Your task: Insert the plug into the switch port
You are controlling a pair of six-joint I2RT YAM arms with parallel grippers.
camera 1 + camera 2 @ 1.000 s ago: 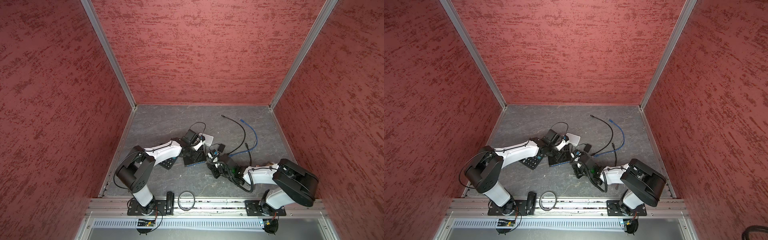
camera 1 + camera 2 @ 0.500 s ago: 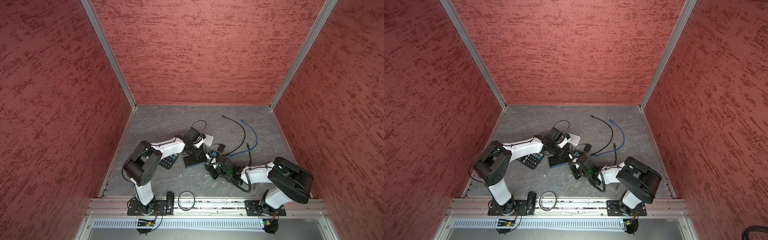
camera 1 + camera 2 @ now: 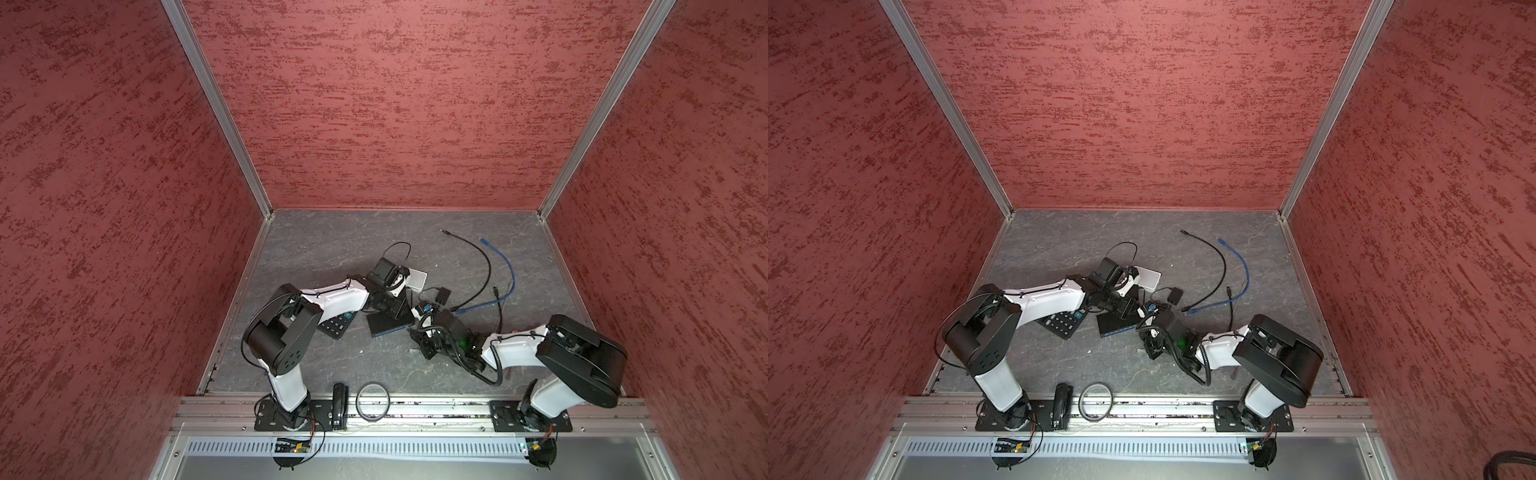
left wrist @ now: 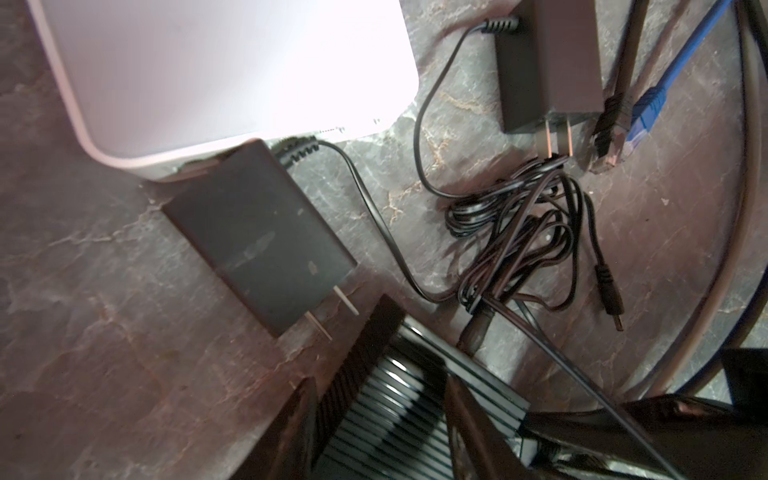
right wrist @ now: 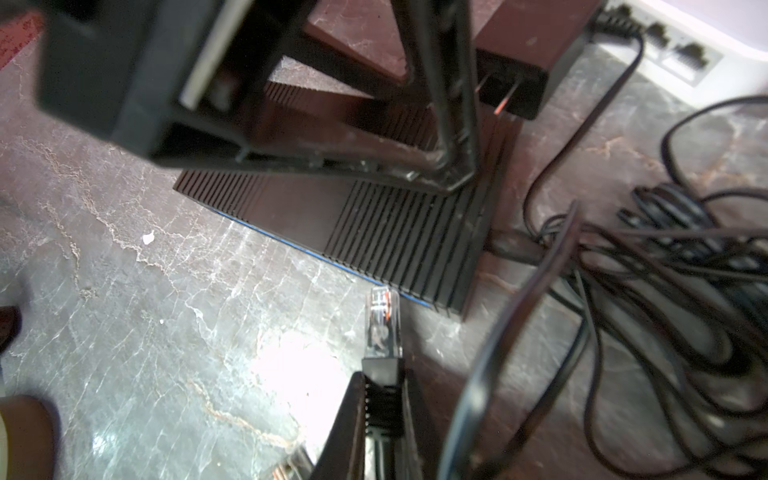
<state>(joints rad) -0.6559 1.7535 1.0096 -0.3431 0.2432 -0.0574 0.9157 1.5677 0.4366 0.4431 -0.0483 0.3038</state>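
The switch [image 3: 388,325] [image 3: 1116,323] is a flat black ribbed box with a blue lower edge, lying on the grey floor. My left gripper [image 4: 376,388] [image 3: 390,306] hangs over its corner with the jaws apart. One finger [image 4: 286,432] is beside the switch's edge and the other crosses its ribbed top [image 4: 374,415]. My right gripper [image 5: 382,388] [image 3: 424,328] is shut on the black boot of a clear plug [image 5: 381,328]. The plug's tip points at the switch's blue-edged side [image 5: 332,262], just short of it near a corner. No port shows on that side.
A white router [image 4: 228,70] [image 3: 417,277] lies behind the switch, with a black power adapter [image 4: 257,232] against it. A second adapter [image 4: 548,62], a cord tangle [image 4: 519,232], a blue cable [image 3: 505,266] and a black cable [image 3: 478,257] lie right. A calculator [image 3: 338,325] lies left.
My left arm has folded in and its gripper has settled over the switch, with the jaws narrowing a little. My right gripper has edged slightly toward the switch with the plug.
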